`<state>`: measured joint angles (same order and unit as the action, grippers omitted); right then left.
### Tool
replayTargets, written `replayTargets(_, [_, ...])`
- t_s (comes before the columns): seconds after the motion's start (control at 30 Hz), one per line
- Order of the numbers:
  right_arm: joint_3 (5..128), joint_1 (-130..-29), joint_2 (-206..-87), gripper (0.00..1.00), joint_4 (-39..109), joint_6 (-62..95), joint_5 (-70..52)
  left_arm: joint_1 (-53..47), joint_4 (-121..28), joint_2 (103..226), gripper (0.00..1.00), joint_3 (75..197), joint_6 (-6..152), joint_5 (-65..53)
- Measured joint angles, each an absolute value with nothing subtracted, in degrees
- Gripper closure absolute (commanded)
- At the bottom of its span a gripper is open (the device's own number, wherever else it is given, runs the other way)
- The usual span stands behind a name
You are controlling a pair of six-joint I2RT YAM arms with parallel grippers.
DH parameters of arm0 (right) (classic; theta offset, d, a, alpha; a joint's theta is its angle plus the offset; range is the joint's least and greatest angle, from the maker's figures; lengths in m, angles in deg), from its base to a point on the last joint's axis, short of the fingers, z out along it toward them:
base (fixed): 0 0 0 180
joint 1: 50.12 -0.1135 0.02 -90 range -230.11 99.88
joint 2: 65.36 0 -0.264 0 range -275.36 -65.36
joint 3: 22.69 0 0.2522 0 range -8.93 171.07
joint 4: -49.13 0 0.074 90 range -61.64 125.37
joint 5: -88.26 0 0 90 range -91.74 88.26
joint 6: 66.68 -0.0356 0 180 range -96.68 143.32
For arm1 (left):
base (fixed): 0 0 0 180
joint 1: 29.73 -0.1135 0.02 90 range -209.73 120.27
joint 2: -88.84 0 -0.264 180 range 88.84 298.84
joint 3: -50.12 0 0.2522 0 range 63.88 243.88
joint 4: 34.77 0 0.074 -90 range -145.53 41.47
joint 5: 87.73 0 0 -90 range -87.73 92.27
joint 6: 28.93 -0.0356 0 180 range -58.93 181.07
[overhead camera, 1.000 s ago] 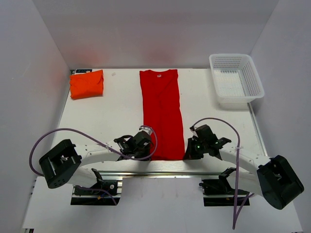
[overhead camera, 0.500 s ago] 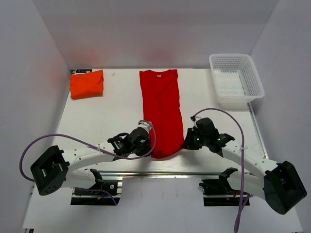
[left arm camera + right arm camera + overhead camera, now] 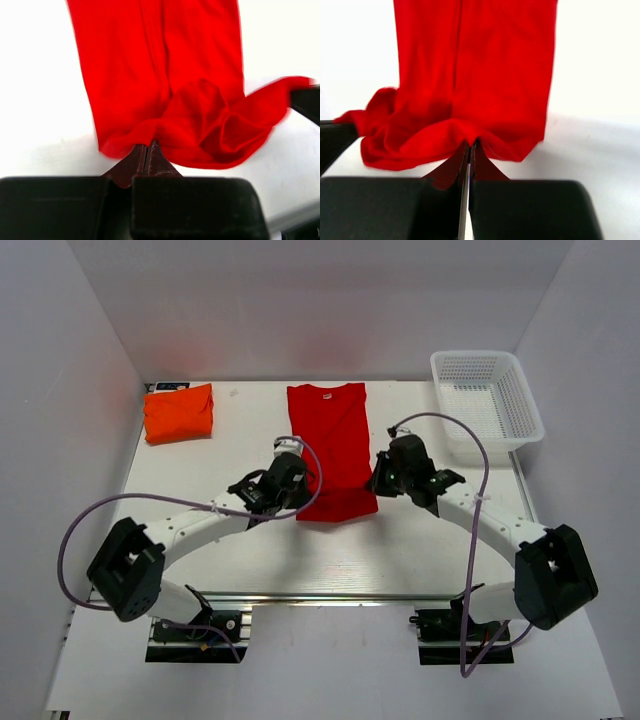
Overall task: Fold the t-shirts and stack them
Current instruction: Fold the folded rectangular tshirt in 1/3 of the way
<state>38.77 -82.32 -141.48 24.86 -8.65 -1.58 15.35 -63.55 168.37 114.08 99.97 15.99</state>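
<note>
Both pincers grip the red t-shirt point(image 3: 330, 430) by its hem over a white worktop point(image 3: 230, 540).
Pale walls point(image 3: 320, 310) box the worktop on three sides, and white surface shows from the near edge at 6 o'clock up to the bunched hem at centre. The shirt's collar lies at 12 o'clock. A white mesh basket point(image 3: 475, 354) sits at 2 o'clock and the folded orange t-shirt point(image 3: 179, 412) at 10 o'clock, the basket close beside the right arm. The left pincer point(image 3: 148, 146) and right pincer point(image 3: 471, 145) are each clamped tight on a hem corner.
</note>
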Motion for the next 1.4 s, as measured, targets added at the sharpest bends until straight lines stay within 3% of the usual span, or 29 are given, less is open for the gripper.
replayTargets(0.57, [61.9, -76.1, -163.6, 1.0, 22.8, -3.0, 1.9, 2.9, -64.1, 187.6, 1.0, 134.6, 91.5, 11.5])
replayTargets(1.17, [76.0, -71.1, -177.8, 1.0, 21.7, -0.7, -3.5, -2.6, -61.3, 200.0, 1.0, 144.5, 86.4, 6.8])
replayTargets(1.23, [77.5, -70.8, -179.6, 1.0, 21.8, -0.6, -4.2, -2.9, -61.4, 201.8, 0.88, 146.1, 86.2, 6.3])
replayTargets(1.27, [78.3, -70.6, -180.6, 0.9, 21.9, -0.6, -4.6, -3.1, -61.5, 202.8, 0.82, 146.8, 85.9, 6.1])
replayTargets(1.3, [78.8, -70.4, -181.6, 0.86, 22.3, -0.7, -5.0, -3.2, -61.8, 203.7, 0.75, 147.5, 86.0, 6.0])
replayTargets(1.37, [78.9, -70.1, -183.1, 0.59, 23.7, -1.0, -5.6, -3.7, -62.6, 205.6, 0.41, 149.3, 86.1, 6.7])
replayTargets(1.4, [79.0, -69.8, -183.9, 0.43, 25.0, -1.4, -6.0, -4.1, -63.6, 206.5, 0.02, 150.4, 86.4, 7.5])
